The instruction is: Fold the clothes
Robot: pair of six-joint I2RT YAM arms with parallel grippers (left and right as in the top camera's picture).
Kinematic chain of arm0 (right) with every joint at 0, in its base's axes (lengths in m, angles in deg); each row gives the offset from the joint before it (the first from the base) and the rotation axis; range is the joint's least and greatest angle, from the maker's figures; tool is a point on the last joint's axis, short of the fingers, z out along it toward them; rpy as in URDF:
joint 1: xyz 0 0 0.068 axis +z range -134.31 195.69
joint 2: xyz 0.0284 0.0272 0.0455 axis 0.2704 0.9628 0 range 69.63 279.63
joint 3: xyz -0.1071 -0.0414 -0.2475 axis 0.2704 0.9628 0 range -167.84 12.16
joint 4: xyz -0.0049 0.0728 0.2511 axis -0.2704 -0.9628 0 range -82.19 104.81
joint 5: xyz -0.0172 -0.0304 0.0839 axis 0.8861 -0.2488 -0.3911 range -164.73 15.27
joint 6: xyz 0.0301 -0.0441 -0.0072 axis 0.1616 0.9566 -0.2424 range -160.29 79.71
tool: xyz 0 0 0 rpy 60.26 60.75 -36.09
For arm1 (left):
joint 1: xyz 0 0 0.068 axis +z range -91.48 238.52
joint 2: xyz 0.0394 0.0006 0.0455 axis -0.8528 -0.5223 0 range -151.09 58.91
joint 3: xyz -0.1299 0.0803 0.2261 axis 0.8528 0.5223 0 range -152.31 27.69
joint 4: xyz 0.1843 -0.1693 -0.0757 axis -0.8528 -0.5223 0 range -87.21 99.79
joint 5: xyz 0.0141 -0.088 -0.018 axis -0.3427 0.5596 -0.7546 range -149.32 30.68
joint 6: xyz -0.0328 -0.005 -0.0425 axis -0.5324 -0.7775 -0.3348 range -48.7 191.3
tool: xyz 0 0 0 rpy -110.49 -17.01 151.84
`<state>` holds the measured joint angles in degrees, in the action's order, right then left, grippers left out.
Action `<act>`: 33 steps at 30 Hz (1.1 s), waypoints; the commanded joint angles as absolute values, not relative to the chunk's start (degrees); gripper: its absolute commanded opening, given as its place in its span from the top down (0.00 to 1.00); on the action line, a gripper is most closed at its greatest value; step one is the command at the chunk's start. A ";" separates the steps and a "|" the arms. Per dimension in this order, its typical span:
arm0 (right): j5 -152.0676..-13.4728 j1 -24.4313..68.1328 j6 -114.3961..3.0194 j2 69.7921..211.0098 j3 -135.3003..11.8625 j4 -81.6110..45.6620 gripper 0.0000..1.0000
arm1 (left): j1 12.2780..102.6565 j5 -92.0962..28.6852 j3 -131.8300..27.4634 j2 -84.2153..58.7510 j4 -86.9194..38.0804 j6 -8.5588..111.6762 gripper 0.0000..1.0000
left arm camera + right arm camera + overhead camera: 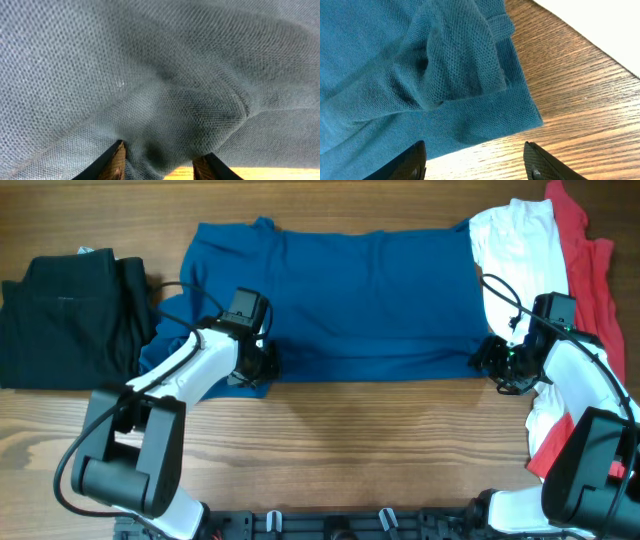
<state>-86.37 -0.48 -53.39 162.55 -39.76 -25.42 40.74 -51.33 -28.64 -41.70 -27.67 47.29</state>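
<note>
Two arms are addressing the near hem of the royal-blue knit short-sleeved shirt (370,300), which is lying spread across the brown wooden table (350,450).
The left gripper (266,364) is open around bunched hem, though cloth is smothering that view. The right gripper (489,360) is hovering with fingers apart, empty, at the other corner. Lifting now would be raising neither side.

Cloth smothers the left gripper's close view; its hold on the blue shirt (160,75) is not yet closed. The white garment (515,245) hides most of the red garment (592,270).
</note>
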 commanded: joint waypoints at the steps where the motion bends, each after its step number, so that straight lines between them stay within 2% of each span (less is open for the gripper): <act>1: -88.86 -0.24 -52.32 163.43 -39.79 -25.26 0.38 | 40.25 -54.74 -28.56 -42.27 -27.05 48.36 0.59; 4: -88.79 -0.24 -52.30 163.43 -39.79 -25.29 0.38 | 40.25 -55.81 -28.56 -42.27 -26.94 48.36 0.72; 6: -88.79 -0.24 -52.32 163.41 -39.79 -25.26 0.38 | 40.25 -55.79 -28.56 -42.27 -26.75 48.36 0.76; 8: -88.79 -0.24 -52.32 163.43 -39.79 -25.05 0.38 | 40.25 -55.79 -28.56 -42.25 -26.42 48.36 0.91; 9: -88.77 -0.24 -52.32 163.41 -39.79 -25.02 0.38 | 40.25 -55.79 -28.56 -42.25 -26.31 48.36 0.96; 19: -88.77 -0.24 -52.32 163.43 -39.79 -25.07 0.38 | 40.25 -56.12 -30.83 -39.43 -25.70 48.42 0.96; 26: -89.05 -0.24 -52.48 163.41 -39.79 -22.88 0.38 | 40.30 -65.32 -33.36 -36.30 -22.59 48.38 0.96; 33: -91.39 -0.24 -52.50 163.41 -39.81 -19.43 0.41 | 40.41 -66.11 -33.36 -36.33 -18.66 48.40 0.96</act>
